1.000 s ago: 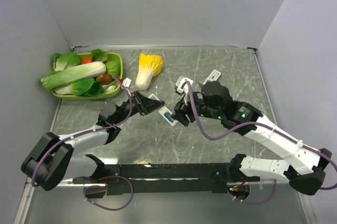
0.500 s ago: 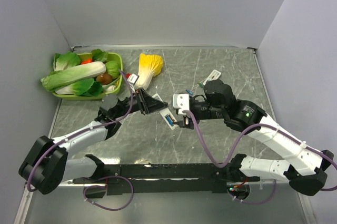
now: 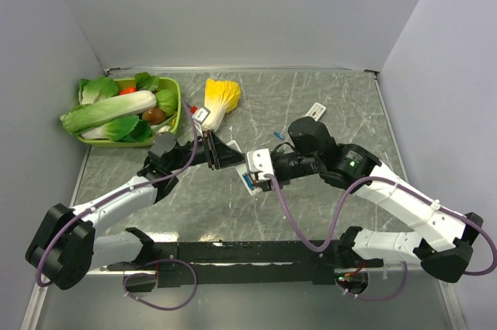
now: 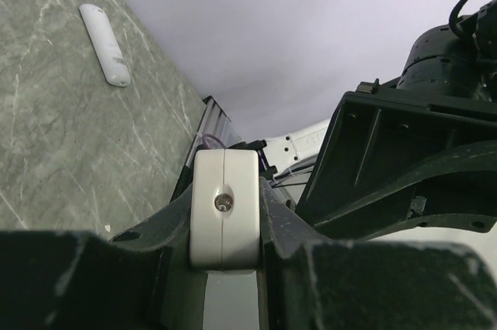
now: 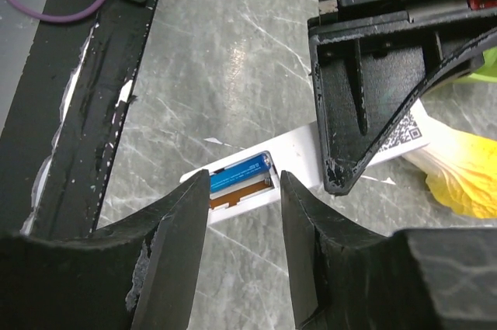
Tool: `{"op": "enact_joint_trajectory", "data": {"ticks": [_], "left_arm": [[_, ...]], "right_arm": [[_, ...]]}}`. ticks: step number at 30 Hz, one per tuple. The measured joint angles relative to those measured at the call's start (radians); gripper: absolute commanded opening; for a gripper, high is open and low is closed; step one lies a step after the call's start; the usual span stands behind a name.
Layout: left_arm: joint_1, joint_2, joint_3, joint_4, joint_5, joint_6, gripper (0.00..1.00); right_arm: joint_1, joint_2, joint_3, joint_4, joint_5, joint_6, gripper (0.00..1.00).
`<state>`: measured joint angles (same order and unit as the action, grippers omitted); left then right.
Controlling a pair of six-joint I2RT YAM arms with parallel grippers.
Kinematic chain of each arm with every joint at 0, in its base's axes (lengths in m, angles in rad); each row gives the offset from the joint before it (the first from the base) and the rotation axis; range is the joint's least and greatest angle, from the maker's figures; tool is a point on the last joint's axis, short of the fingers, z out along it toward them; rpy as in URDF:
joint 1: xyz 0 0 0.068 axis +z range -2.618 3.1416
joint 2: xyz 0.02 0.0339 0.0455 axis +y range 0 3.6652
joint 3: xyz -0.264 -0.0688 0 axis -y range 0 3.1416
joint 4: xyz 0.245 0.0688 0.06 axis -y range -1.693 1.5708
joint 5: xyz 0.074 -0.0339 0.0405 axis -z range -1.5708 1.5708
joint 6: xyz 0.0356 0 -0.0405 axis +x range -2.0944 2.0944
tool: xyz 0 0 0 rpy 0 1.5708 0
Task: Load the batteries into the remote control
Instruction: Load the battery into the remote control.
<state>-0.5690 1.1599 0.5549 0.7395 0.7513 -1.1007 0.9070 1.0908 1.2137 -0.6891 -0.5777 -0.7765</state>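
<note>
One battery (image 5: 241, 168) in remote (image 5: 297, 151), left gripper (image 4: 225, 217) holding

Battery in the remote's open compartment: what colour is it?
The battery is blue, clearest in the right wrist view, lying in the white remote.

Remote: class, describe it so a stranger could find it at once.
On the grey table, look at the middle. The remote is the white bar clamped in the left gripper. Unlike the white strip lying back right, its open bay shows a blue battery.
</note>
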Motion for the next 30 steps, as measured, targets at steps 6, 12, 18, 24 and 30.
{"op": "enact_joint_trajectory", "data": {"ticks": [6, 12, 18, 24, 30], "left_arm": [[0.000, 0.000, 0.020, -0.015, 0.016, 0.008, 0.02], [0.000, 0.000, 0.029, -0.020, 0.027, 0.008, 0.02], [0.000, 0.003, 0.036, -0.020, 0.038, 0.008, 0.02], [0.000, 0.003, 0.037, -0.024, 0.038, 0.013, 0.02], [0.000, 0.003, 0.037, -0.027, 0.039, 0.015, 0.02]], "right_arm": [[0.000, 0.019, 0.004, 0.001, -0.024, -0.027, 0.45], [0.000, 0.051, 0.005, 0.002, -0.032, -0.048, 0.43], [-0.002, 0.061, 0.005, 0.009, -0.032, -0.060, 0.41], [-0.002, 0.067, 0.005, 0.009, -0.032, -0.069, 0.35], [-0.004, 0.070, 0.005, 0.013, -0.032, -0.074, 0.23]]}}
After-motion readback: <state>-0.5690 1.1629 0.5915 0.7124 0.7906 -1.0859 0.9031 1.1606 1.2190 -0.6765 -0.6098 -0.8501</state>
